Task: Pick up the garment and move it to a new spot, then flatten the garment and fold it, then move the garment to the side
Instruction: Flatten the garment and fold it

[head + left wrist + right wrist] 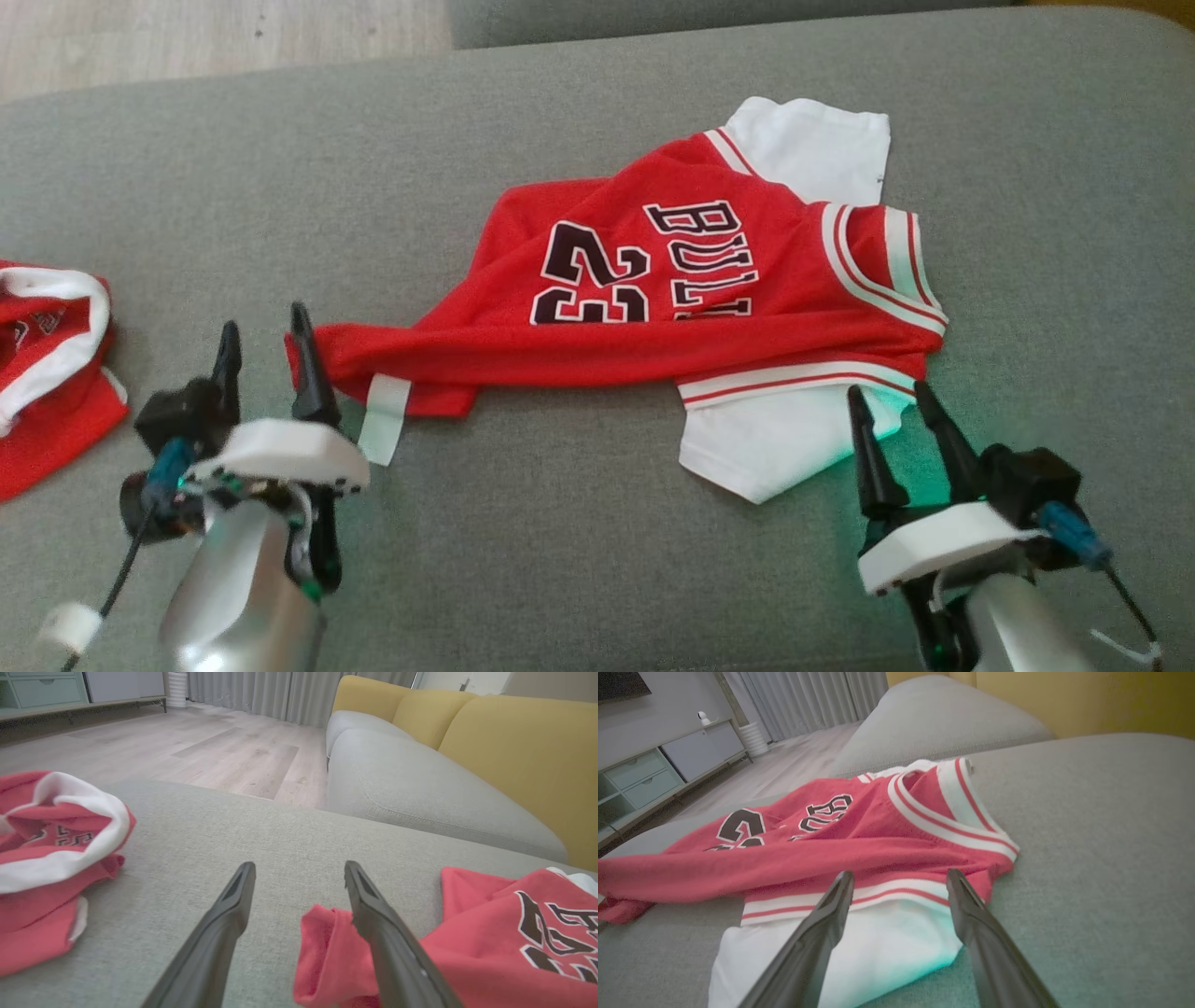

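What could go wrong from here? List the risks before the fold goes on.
The left gripper stands open with one finger against the bunched hem of the red jersey; moving it could snag and drag the cloth.
The right gripper, open at the white sleeve, may pinch that layer alone.
The other red garment lies to the left, so sideways moves may tangle them.

The head camera looks steeply down onto the grey cushion [560, 560] — both wrist cameras sit low, skimming along it. All three share the red garment [803, 289]
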### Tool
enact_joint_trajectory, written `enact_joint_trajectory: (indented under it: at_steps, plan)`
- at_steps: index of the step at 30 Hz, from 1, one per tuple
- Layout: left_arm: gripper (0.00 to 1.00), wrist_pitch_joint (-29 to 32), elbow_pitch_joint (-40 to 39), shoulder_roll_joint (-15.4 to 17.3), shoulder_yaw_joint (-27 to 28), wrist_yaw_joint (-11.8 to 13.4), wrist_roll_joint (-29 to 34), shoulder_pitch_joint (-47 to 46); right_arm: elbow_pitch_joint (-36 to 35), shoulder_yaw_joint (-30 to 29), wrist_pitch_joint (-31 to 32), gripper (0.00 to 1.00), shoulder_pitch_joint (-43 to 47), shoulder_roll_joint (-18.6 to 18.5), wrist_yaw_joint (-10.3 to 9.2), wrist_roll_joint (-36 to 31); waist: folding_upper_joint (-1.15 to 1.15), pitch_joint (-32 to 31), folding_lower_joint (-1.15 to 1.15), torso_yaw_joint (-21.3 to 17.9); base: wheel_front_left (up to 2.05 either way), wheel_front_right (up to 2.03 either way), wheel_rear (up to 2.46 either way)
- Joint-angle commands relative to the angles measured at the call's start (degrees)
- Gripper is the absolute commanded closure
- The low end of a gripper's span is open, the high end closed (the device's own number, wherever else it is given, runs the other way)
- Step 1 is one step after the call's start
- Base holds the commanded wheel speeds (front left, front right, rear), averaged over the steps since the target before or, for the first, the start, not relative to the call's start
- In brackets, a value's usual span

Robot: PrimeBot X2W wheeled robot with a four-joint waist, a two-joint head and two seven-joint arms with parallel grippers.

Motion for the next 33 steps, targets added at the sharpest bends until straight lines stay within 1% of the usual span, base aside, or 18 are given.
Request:
enact_joint_trajectory:
  at_steps: [1,5,8,11,16,20,27,33]
  plan:
    - [0.0,-0.3,-1.9,1.3,2.5,0.4,1.0,0.6,-2.2,1.0,-0.4,0.0,-1.1,-0.2,-0.05,-0.6,0.0,-0.3,-0.01,0.2,0.0,0.0,0.0]
    - [0.0,-0.3,-5.4,0.7,5.3,1.3,6.6,5.1,-5.0,-0.7,-0.4,0.0,-0.8,-0.2,-0.05,-1.7,0.0,-1.5,-0.01,1.0,0.0,0.0,0.0]
    - [0.0,-0.3,-8.2,0.0,6.6,1.4,10.6,9.0,-7.7,-1.4,-0.4,0.0,-0.4,-0.2,-0.05,-2.1,0.0,-2.8,-0.01,1.6,0.0,0.0,0.0]
    - [0.0,-0.3,-10.6,-0.6,6.9,1.3,14.4,13.0,-9.3,-1.6,-0.4,0.0,0.5,-0.2,-0.05,-2.2,0.0,-4.3,-0.01,2.0,0.0,0.0,0.0]
    - [0.0,-0.3,-14.5,-1.4,5.8,1.1,20.0,19.3,-9.1,-1.8,-0.4,0.0,2.7,-0.2,-0.05,-2.6,0.0,-7.1,-0.01,2.2,0.0,0.0,0.0]
    - [0.0,-0.3,-17.4,-2.0,6.0,1.3,21.5,23.4,-7.4,-1.8,-0.4,0.0,4.9,-0.2,-0.05,-3.2,0.0,-8.6,-0.01,2.0,0.0,0.0,0.0]
    - [0.0,-0.3,-18.1,-2.6,5.8,0.4,22.3,26.4,-4.5,-0.8,-0.4,0.0,6.2,-0.2,-0.05,-2.9,0.0,-9.4,-0.01,1.8,0.0,0.0,0.0]
    - [0.0,-0.3,-17.9,-2.9,4.8,-0.4,22.6,26.1,2.8,1.3,-0.4,0.0,5.7,-0.2,-0.05,-1.1,0.0,-9.2,-0.01,2.5,0.0,0.0,0.0]
